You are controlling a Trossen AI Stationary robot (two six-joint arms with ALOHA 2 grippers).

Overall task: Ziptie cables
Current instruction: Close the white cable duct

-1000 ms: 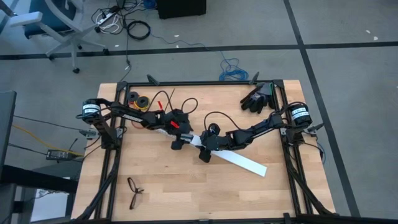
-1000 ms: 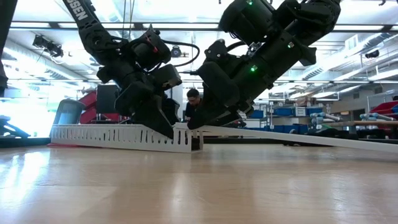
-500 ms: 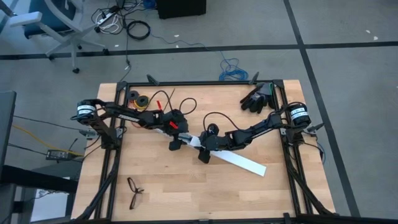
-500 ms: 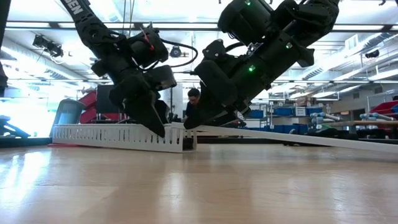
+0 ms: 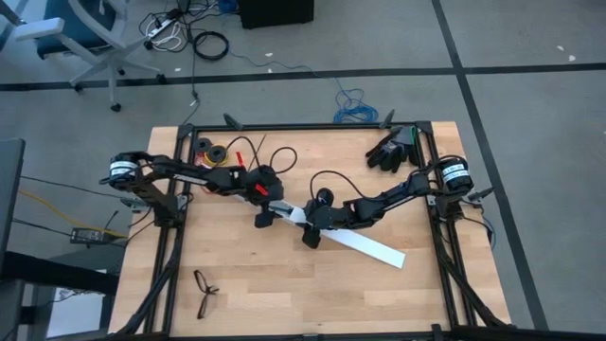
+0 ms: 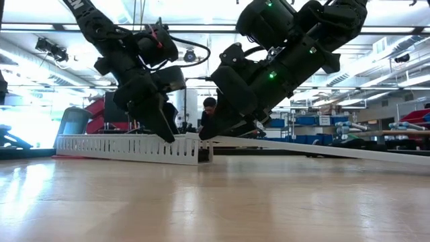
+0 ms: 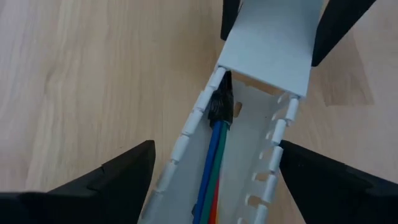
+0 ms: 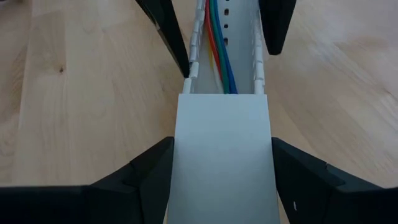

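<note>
Cables [image 7: 217, 146] lie inside slotted rail [image 7: 249, 162], table centre, light and floppy. Left gripper [image 5: 268, 210] spread astride rail at nine o'clock; right gripper [image 5: 312, 224] clamped on flat cover [image 8: 224, 162]. I'd pinch near connector [image 7: 221, 102].

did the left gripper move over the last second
Yes. In the low view the left gripper has slid along the slotted white rail, away from the rail's open end and the right gripper.

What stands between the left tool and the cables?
The slotted rail's white walls flank the cables, which lie in its channel, and the flat white cover hides their far end. The open left tool straddles the rail; from above, nothing visible blocks the exposed part.
</note>
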